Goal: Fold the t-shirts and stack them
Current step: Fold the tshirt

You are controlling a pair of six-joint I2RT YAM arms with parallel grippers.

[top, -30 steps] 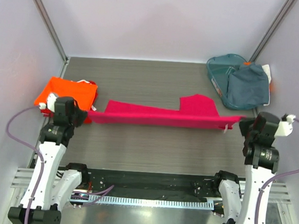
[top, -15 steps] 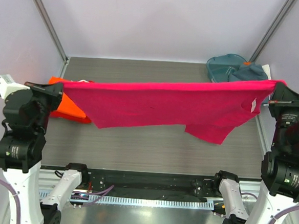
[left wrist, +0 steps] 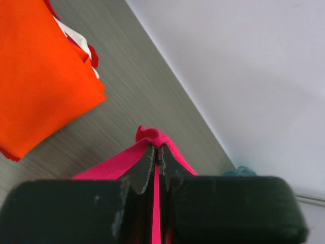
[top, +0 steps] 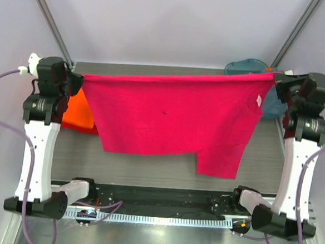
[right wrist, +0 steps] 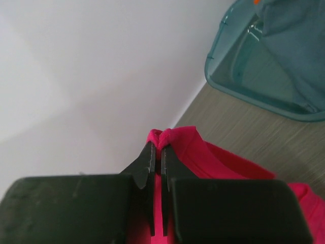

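A magenta-pink t-shirt [top: 168, 114] hangs spread in the air between both raised arms, its top edge pulled taut, a sleeve drooping at the lower right. My left gripper [top: 78, 81] is shut on its left top corner [left wrist: 152, 136]. My right gripper [top: 277, 80] is shut on the right top corner [right wrist: 163, 136]. A folded orange t-shirt [top: 76, 113] lies on the table at the left, also large in the left wrist view [left wrist: 40, 76]. A grey-blue t-shirt [right wrist: 289, 46] lies in the basket.
A teal plastic basket [top: 241, 67] stands at the back right, mostly hidden behind the hanging shirt; its rim [right wrist: 244, 94] shows in the right wrist view. Light walls close the cell on three sides. The grey table [top: 148, 165] shows beneath the shirt.
Both arms have risen and swung back, lifting the pink shirt from a taut strip held between the grippers to a spread sheet hanging in the air. Both grips held.
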